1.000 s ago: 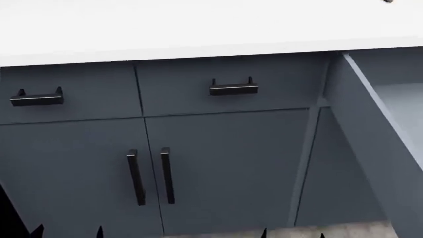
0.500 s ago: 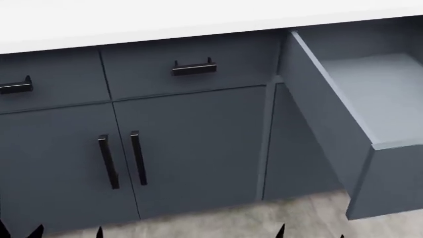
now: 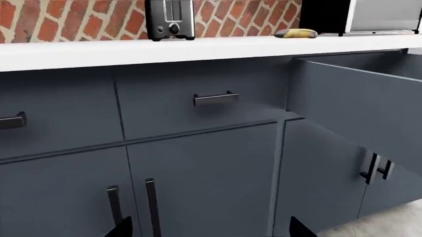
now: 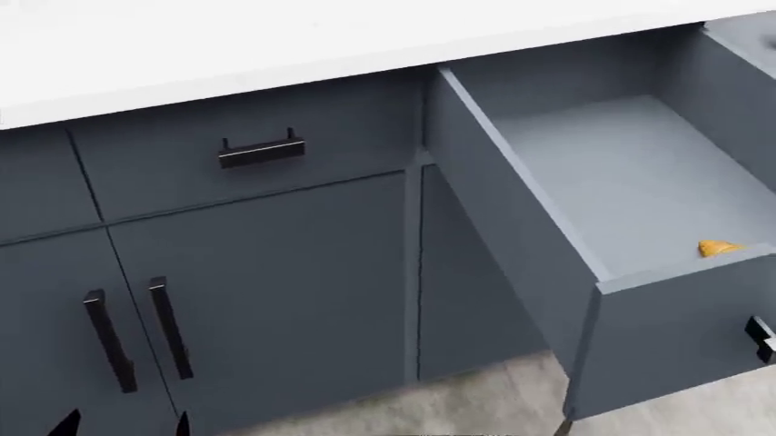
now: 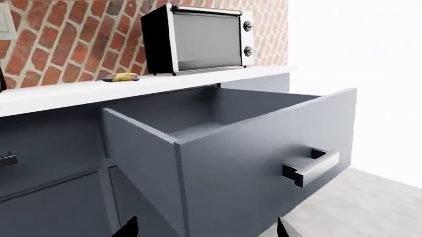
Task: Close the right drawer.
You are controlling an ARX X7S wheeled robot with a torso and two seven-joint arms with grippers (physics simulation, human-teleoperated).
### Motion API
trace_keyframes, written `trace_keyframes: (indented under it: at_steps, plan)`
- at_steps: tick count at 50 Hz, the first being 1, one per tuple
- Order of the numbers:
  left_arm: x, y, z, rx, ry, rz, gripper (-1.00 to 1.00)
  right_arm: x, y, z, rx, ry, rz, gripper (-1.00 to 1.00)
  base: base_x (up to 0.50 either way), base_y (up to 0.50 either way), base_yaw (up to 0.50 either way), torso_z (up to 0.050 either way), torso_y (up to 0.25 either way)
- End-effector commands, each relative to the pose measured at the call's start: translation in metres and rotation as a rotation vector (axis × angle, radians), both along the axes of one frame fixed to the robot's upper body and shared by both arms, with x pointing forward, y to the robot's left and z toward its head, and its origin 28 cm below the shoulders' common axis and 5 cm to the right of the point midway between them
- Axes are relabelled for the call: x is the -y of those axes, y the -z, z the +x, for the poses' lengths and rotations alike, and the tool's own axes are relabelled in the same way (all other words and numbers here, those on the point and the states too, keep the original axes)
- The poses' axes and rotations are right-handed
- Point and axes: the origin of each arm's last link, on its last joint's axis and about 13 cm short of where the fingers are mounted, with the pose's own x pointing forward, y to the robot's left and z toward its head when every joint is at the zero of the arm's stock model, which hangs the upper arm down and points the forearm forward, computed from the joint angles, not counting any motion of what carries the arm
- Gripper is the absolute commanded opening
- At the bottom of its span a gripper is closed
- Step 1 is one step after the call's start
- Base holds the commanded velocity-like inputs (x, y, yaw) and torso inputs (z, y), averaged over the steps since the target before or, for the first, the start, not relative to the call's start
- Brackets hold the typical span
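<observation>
The right drawer (image 4: 674,332) stands pulled far out of the slate-grey cabinet, with a paler inside and a tiny orange scrap (image 4: 717,247) near its front wall. Its dark bar handle (image 5: 311,167) sits across the flat front (image 5: 250,163). In the right wrist view my right gripper (image 5: 206,228) is open, low in front of the drawer's front corner, apart from it. In the left wrist view my left gripper (image 3: 211,229) is open before the closed doors, and the drawer's side wall (image 3: 356,108) juts out beside it. Only its fingertips (image 4: 68,423) show in the head view.
A white countertop (image 4: 243,45) runs above the cabinet. On it stand a toaster (image 3: 170,19), a banana (image 3: 295,33) and a toaster oven (image 5: 197,37) against a brick wall. A closed drawer front (image 4: 261,150) and doors with vertical handles (image 4: 134,336) lie left of the open drawer.
The head view has swung right: the cabinet fronts slid left in the picture and more of the open drawer came into view, with its orange scrap and handle end. The drawer stays open.
</observation>
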Motion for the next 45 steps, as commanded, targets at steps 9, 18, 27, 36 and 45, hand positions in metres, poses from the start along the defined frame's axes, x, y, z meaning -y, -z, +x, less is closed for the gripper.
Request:
trace_keyframes:
  at_steps: [9, 18, 27, 36, 45]
  plan:
    - [0.0011, -0.0005, 0.0012, -0.001, 0.001, -0.003, 1.00, 0.0016, 0.0005, -0.0014, 0.000, 0.030, 0.011, 1.00, 0.00, 0.00, -0.50, 0.000, 0.000]
    - [-0.0003, 0.0000, -0.0002, -0.002, 0.003, -0.003, 1.00, 0.0016, 0.0010, -0.0009, -0.011, 0.028, -0.001, 1.00, 0.00, 0.00, -0.50, 0.000, 0.000]
    - [0.0000, 0.0005, -0.0005, -0.006, 0.008, 0.000, 1.00, -0.0037, 0.0100, 0.0040, -0.113, -0.073, -0.040, 1.00, 0.10, -0.05, -0.41, 0.000, 0.000]
    - [-0.0012, 0.0007, -0.0012, -0.006, 0.008, -0.001, 1.00, -0.0031, 0.0058, 0.0025, -0.078, -0.050, -0.054, 1.00, 0.16, -0.09, -0.20, 0.000, 0.000]
    - [-0.0004, 0.0008, -0.0007, -0.008, 0.010, 0.001, 1.00, -0.0021, 0.0052, 0.0024, -0.078, -0.039, -0.061, 1.00, 0.15, -0.09, -0.19, 0.000, 0.000]
